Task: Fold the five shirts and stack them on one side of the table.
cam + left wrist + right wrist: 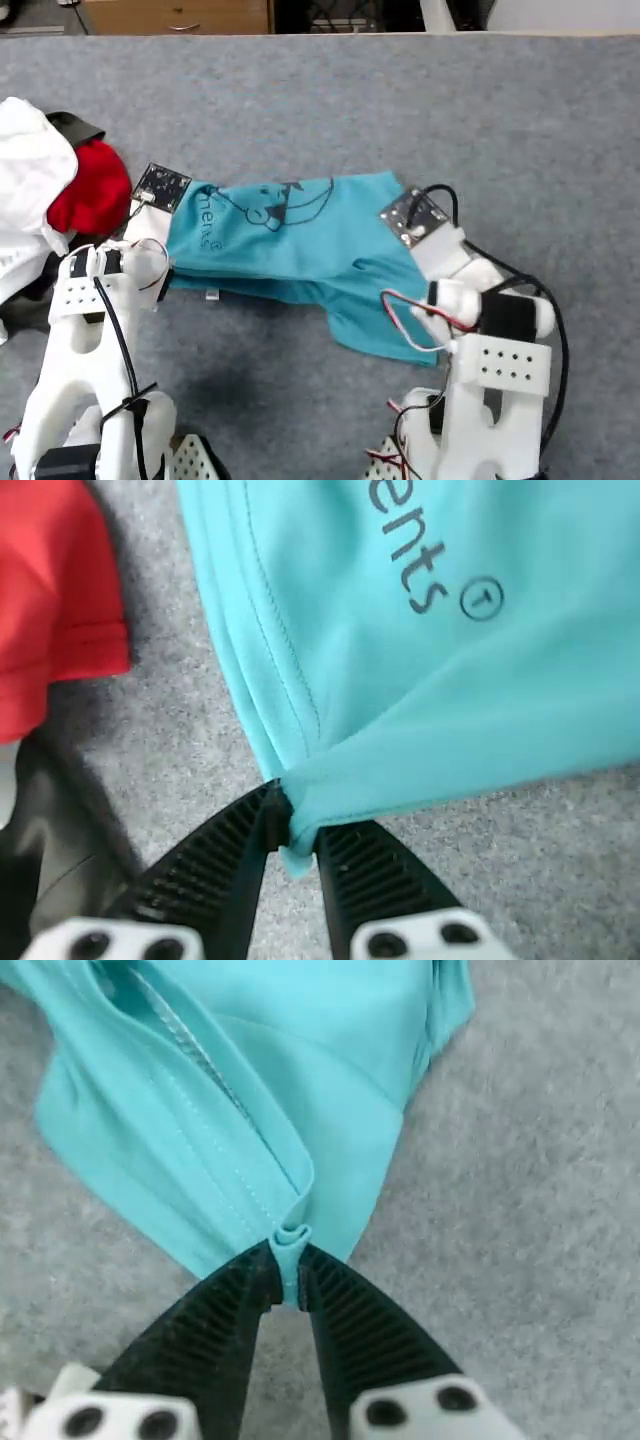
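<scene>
Nearest, the left claw [290, 832] is clamped tight on a small pinch of the teal shirt [280, 235] at its hem corner. The right claw [289, 1260] is likewise closed on a bunched fold at the opposite end. The shirt lies half folded across the middle of the grey tabletop [500, 120], one flap trailing toward the right arm. Both grips look thin, so a pull could slip the cloth free or part its layers. Farther left, a red shirt [95, 195] and a white shirt [30, 165] lie close enough to snag.
</scene>
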